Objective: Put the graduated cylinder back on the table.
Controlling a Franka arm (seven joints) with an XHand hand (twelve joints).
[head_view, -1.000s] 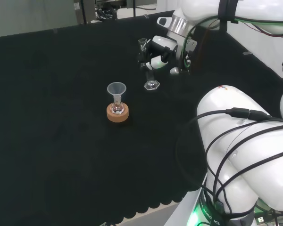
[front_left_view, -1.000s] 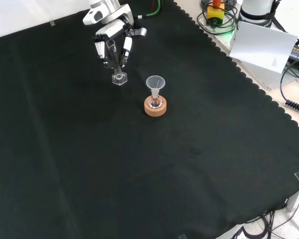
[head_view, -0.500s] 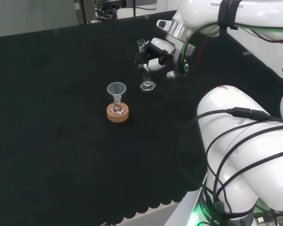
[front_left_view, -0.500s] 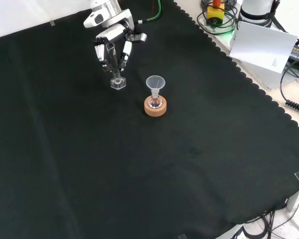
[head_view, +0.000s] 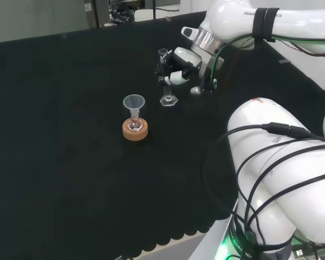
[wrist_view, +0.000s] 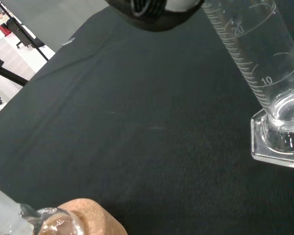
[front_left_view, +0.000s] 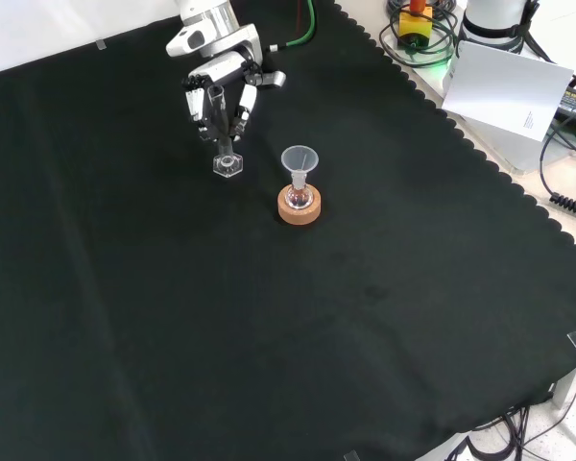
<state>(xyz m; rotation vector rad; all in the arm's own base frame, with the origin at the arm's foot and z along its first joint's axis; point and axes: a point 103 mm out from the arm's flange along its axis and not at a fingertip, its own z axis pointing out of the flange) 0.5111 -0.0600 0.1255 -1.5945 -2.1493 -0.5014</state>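
hand (front_left_view: 219, 88) grips upright graduated cylinder (front_left_view: 226, 144), base on cloth (front_left_view: 269, 317).

Graduated cylinder (wrist_view: 264, 63) top cut off in wrist view; fingers (front_left_view: 211, 106) hide mid-tube in front view; base possibly touching bench (front_left_view: 269, 336).

We see the graduated cylinder (head_view: 166, 81) (front_left_view: 225, 144) (wrist_view: 264, 78) as a slim tube of clear glass with printed scale marks and a hexagonal foot. It stands roughly upright, its foot low at the black cloth, in the far part of the bench toward the front view's top edge. We cannot tell whether the foot touches the cloth.
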